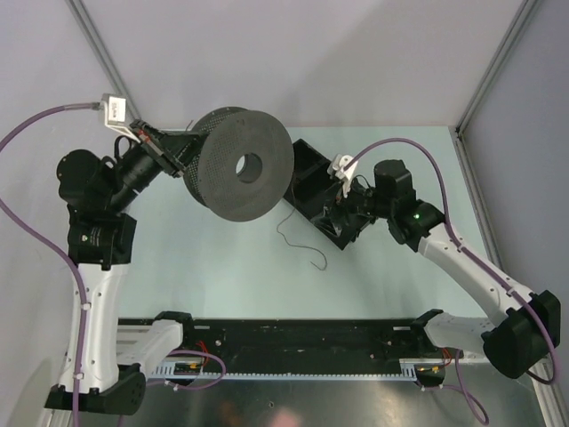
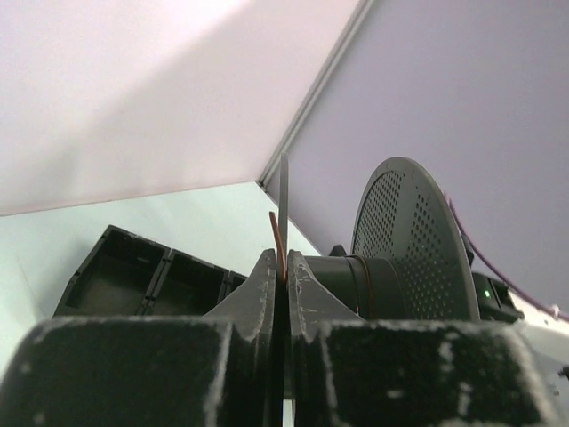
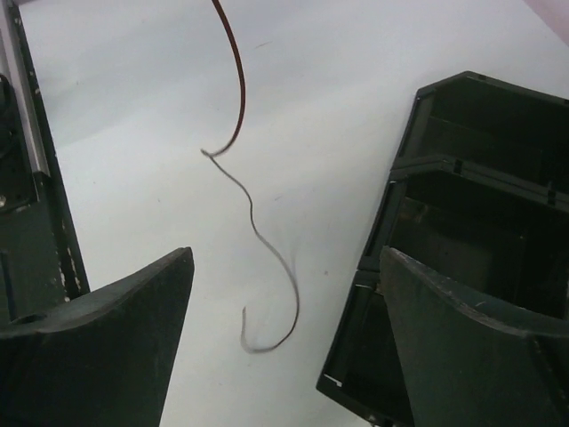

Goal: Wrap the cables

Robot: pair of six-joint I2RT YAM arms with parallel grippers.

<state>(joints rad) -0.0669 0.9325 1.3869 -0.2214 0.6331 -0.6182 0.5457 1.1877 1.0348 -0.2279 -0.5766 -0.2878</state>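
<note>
The cable is a very thin dark wire (image 1: 286, 233) trailing from under the dark grey spool (image 1: 244, 165) across the table to a hooked loose end. My left gripper (image 1: 180, 153) is shut on the spool's far flange and holds the spool up on its edge. In the left wrist view the fingers (image 2: 258, 294) pinch the thin flange edge (image 2: 284, 191), with a copper strand of wire (image 2: 277, 236) beside it. My right gripper (image 1: 342, 224) is open and empty. In the right wrist view the gripper (image 3: 285, 255) hovers over the wavy wire (image 3: 258, 231) and its hooked end.
A black compartment tray (image 1: 311, 173) lies right of the spool, partly under the right gripper; it also shows in the right wrist view (image 3: 480, 213) and the left wrist view (image 2: 124, 276). A black rail (image 1: 293, 342) runs along the near edge. Walls enclose the back and sides.
</note>
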